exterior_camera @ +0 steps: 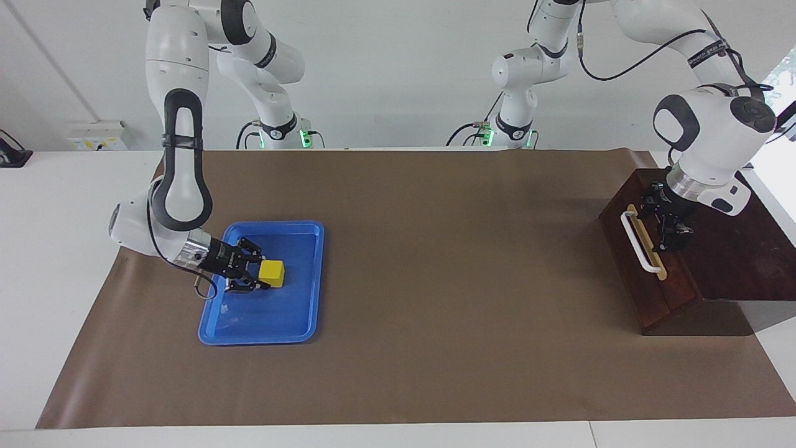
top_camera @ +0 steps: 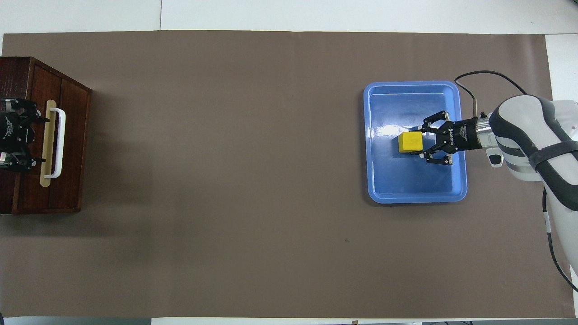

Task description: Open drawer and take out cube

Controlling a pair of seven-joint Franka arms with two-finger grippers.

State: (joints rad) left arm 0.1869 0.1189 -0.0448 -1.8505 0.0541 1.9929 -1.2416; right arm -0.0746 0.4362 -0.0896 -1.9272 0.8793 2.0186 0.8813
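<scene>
The small yellow cube (exterior_camera: 272,272) (top_camera: 410,141) sits low in the middle of the blue tray (exterior_camera: 261,339) (top_camera: 415,198), toward the right arm's end of the table. My right gripper (exterior_camera: 262,277) (top_camera: 422,143) reaches in at a slant and is shut on it. At the left arm's end, the drawer (exterior_camera: 643,280) (top_camera: 70,144) is pushed shut in its dark wooden box, its white bar handle (exterior_camera: 639,241) (top_camera: 58,142) facing the table's middle. My left gripper (exterior_camera: 670,225) (top_camera: 25,140) hangs open over the box top, just beside the handle, holding nothing.
A brown mat (exterior_camera: 448,261) (top_camera: 235,189) covers the table between the tray and the box. The dark box top (exterior_camera: 740,249) is flat and level. White table margins border the mat.
</scene>
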